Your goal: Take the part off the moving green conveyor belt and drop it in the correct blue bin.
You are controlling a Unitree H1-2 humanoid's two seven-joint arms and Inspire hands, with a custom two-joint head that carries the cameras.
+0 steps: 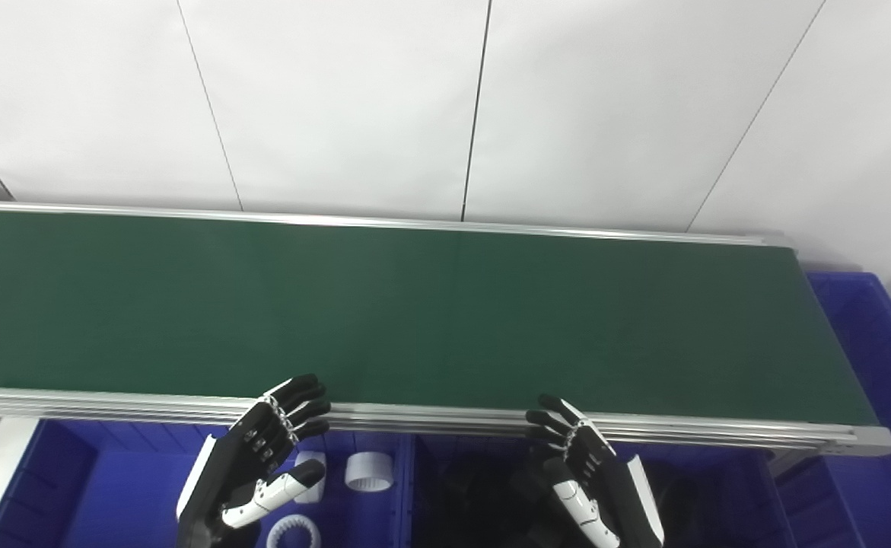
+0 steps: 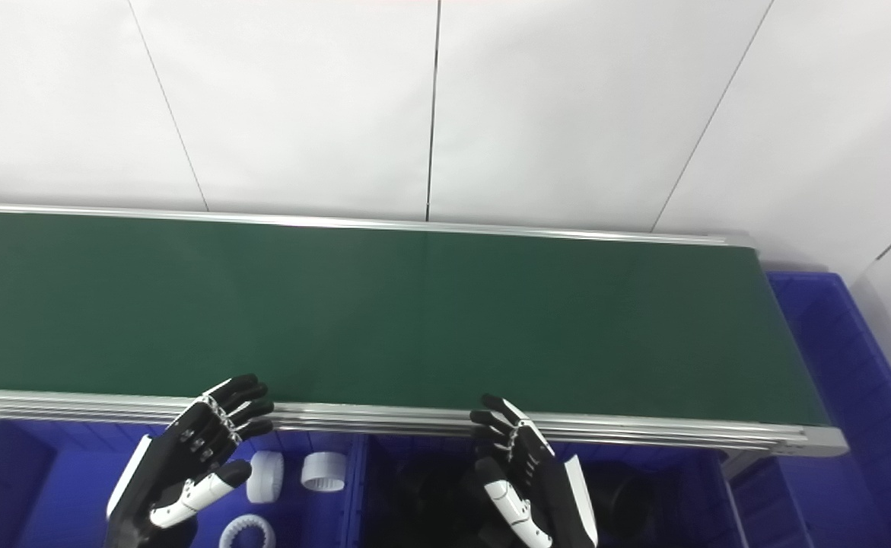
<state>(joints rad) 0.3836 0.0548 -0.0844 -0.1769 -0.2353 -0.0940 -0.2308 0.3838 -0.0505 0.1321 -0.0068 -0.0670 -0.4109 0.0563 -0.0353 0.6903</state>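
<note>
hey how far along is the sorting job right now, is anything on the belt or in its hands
Done: white ring parts already lie in the left blue bin, and dark parts sit in the bin beside it. In hand: nothing; the left hand and right hand are open over the bins at the near rail. Left: the green belt looks bare here, so the next pick awaits a part.

Conveyor belt (image 1: 415, 320) before wall (image 1: 338, 99), bins (image 1: 110, 487) below its near edge, ring parts (image 1: 369, 469) in left bin
</note>
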